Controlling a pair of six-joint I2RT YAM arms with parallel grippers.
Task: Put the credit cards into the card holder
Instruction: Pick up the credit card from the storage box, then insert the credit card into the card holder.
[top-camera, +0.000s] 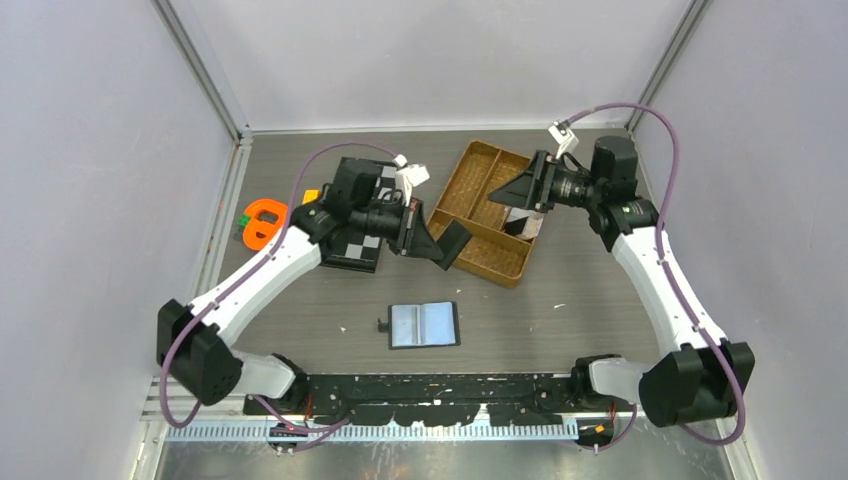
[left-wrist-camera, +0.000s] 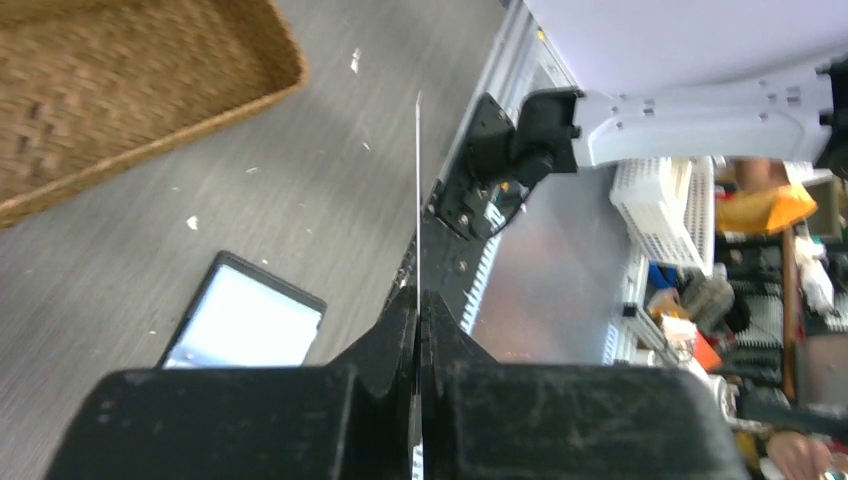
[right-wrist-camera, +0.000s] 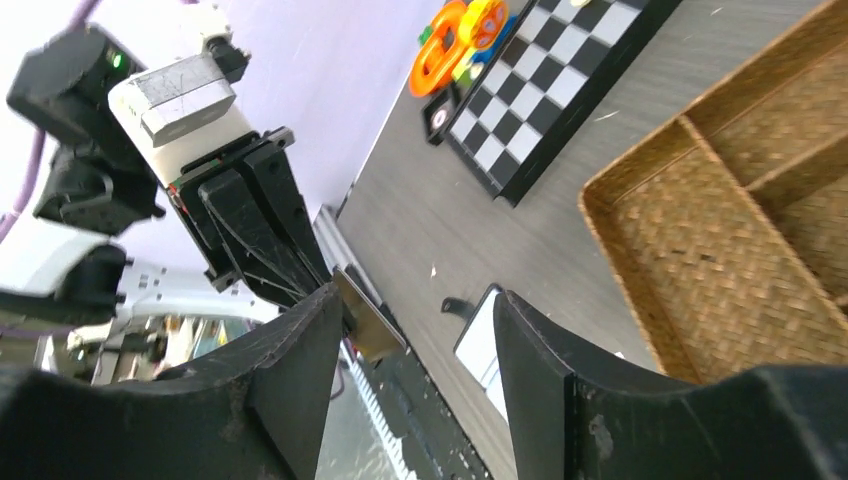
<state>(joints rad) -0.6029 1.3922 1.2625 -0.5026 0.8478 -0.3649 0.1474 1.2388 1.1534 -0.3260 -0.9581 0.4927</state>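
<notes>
Currently the left gripper (top-camera: 432, 242) is clamping a dark credit card (top-camera: 455, 243) edge-on, the open card holder (top-camera: 424, 324) lying below and base-ward of it, while the farther right gripper (top-camera: 520, 190) is hanging wide, empty.

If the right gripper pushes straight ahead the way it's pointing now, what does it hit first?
Probably the card held by the left gripper, framed between the right gripper's open jaws; depth is unclear.

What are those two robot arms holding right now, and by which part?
The left end effector pinches a thin dark rectangular credit card by one edge, and the rest of the card sticks out past the fingertips. The right end effector is open and holds nothing.
</notes>
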